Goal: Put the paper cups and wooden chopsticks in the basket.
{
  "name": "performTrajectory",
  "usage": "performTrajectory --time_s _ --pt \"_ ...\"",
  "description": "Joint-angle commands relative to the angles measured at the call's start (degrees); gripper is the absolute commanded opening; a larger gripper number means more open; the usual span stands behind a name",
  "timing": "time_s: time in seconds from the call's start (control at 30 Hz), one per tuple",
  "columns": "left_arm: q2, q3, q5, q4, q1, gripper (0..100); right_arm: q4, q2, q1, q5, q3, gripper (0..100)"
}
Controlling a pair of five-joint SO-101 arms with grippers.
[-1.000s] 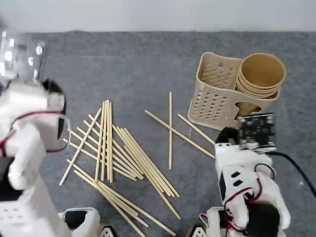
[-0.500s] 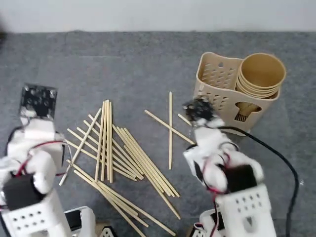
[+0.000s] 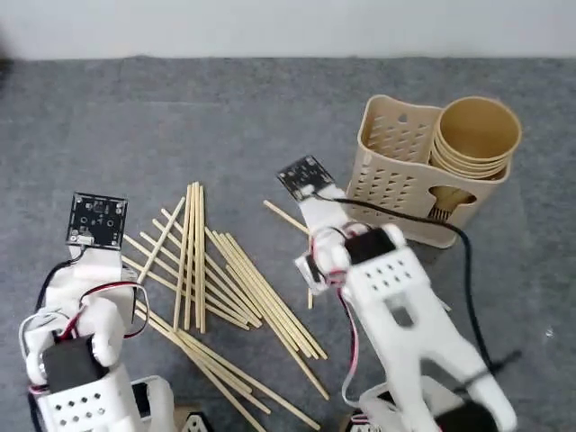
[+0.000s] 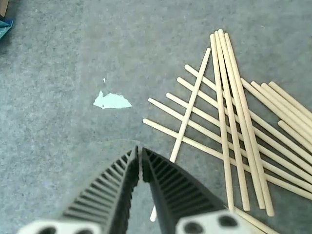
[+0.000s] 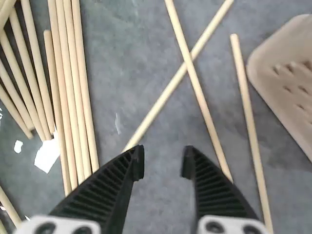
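Many chopsticks (image 3: 225, 279): I see them loose and flat on the grey counter (image 3: 225, 108). One bunch runs straight away from the arms, and the rest slant across it.
Crossed pair (image 5: 187, 68): two sticks lying in an X, near the basket (image 3: 396, 180).
Cups (image 3: 475, 135): stacked upright, mouths up, in the basket compartment farther from the sticks.
Left claw (image 4: 140, 158): tips pinched together, gripping nothing, over bare counter beside the bunch.
Right claw (image 5: 162, 161): parted a little, gripping nothing, just above the crossed pair.

My left gripper (image 4: 140, 157) is closed, aimed downward. Right gripper (image 5: 163, 162) jaws parted. Right arm (image 3: 396, 297) sits farther forward than left arm (image 3: 76, 337).
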Motion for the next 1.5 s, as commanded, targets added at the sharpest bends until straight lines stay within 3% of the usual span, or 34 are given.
performTrajectory --time_s 0.0,0.43,0.7,0.97,1.23,1.47 --pt "-0.70 0.04 -0.26 -1.85 -0.18 1 -1.45 7.08 -0.75 -1.85 -7.56 24.1" --pt "-0.70 1.27 -0.18 -1.76 -0.09 1 -1.54 37.58 -0.84 -2.02 -31.65 24.5" --pt "-0.70 6.02 -0.18 -5.27 -0.09 1 -0.92 50.42 -0.84 -2.02 -38.86 22.5" --pt "-0.70 13.14 3.08 -9.93 -0.09 1 -1.36 51.38 -0.84 -1.85 -38.95 0.5" --pt "-0.79 15.52 3.25 -10.81 -0.09 1 0.04 49.80 -0.84 -1.58 -38.95 0.8" --pt "-0.79 16.48 3.25 -11.96 -0.18 1 7.25 37.76 -3.03 -1.58 -38.95 0.8"
